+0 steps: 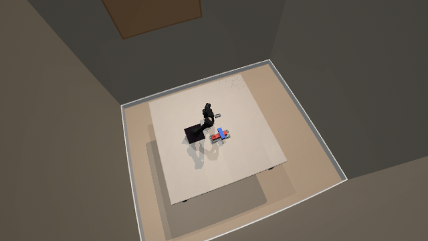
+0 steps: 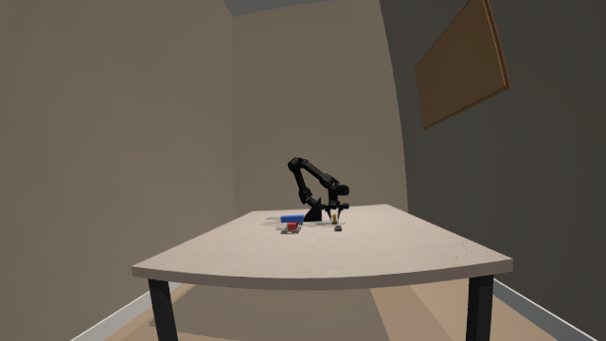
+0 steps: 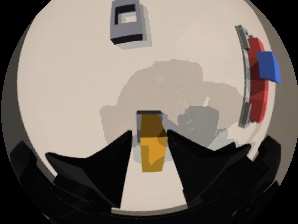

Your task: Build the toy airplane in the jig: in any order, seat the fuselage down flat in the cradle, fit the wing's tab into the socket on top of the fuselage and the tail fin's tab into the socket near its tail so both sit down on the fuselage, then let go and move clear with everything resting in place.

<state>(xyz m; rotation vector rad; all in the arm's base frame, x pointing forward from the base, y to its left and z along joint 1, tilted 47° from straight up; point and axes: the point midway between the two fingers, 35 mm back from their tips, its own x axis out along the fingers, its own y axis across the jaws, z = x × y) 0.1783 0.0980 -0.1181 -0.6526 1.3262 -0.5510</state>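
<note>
The red fuselage [image 1: 215,137] [image 2: 292,227] [image 3: 256,107] lies in the grey cradle [image 3: 244,116]. The blue wing [image 1: 221,133] [image 2: 292,219] [image 3: 269,66] lies across the top of the fuselage; its tab is hidden. The yellow tail fin [image 3: 153,155] stands upright in a small dark grey holder [image 3: 149,112], away from the fuselage. My gripper [image 2: 334,218] [image 3: 149,133] points down with its fingers partly open, one on each side of the fin. A narrow gap shows left of the fin in the wrist view; the right finger is very close to it.
A grey block with a square opening [image 2: 338,228] [image 3: 125,31] lies on the table [image 1: 234,157] [image 2: 303,258] near the fin. The cradle with fuselage and wing is at the right edge of the wrist view. The arm's base [image 1: 194,134] is beside the cradle.
</note>
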